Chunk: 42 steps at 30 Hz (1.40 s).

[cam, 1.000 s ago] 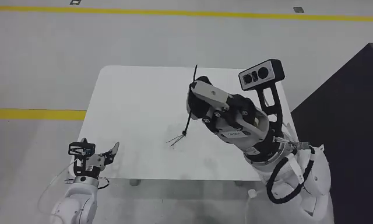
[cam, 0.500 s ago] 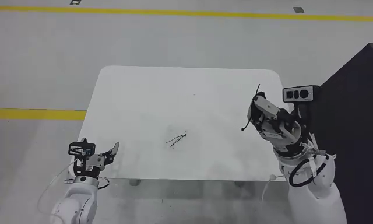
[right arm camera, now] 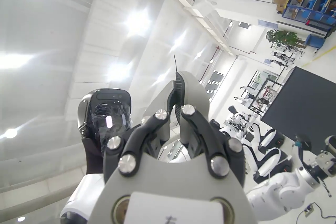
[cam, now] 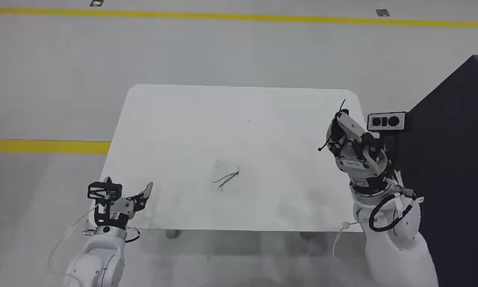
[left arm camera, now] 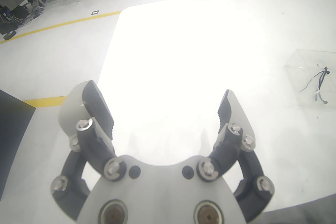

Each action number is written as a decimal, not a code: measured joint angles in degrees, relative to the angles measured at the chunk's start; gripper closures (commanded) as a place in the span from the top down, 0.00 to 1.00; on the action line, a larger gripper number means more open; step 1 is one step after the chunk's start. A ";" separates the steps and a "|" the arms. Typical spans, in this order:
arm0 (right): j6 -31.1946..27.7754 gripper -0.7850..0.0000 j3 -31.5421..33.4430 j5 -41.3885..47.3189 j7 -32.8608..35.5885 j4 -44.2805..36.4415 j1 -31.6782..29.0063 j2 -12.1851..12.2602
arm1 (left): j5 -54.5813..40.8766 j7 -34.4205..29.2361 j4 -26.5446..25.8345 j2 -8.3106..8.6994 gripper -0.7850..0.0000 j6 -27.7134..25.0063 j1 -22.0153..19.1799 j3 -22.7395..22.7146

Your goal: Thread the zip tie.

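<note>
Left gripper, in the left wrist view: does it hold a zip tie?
No, the left gripper is open, and between its fingers only the bare white table is seen.

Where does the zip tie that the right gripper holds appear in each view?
Top view: the zip tie pokes from the right gripper, near the table's right edge.
Right wrist view: its tip sticks out past the shut gripper.
Left wrist view: faces the loose ties on the table instead.
Shared landmark: those loose ties, mid-table in top view.
</note>
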 measured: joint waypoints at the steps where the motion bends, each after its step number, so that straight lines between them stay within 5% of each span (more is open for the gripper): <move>1: 0.52 0.00 0.74 -1.11 -2.00 1.38 0.17 0.04 | 0.00 0.00 0.00 0.00 1.00 0.00 0.00 0.00; 13: 9.24 0.00 2.89 2.71 -5.25 18.28 2.56 0.31 | 0.00 0.00 0.00 0.00 1.00 0.00 0.00 0.00; 22: 11.08 0.00 -4.57 -5.41 -5.74 21.49 6.10 -0.04 | 0.00 0.00 0.00 0.00 1.00 0.00 0.00 0.00; 36: 12.81 0.00 -3.70 -15.42 -6.70 23.71 6.37 0.67 | 0.00 0.00 0.00 0.00 1.00 0.00 0.00 0.00; 42: 13.42 0.00 -3.55 -13.30 -7.71 26.39 7.86 0.58 | 0.00 0.00 0.00 0.00 1.00 0.00 0.00 0.00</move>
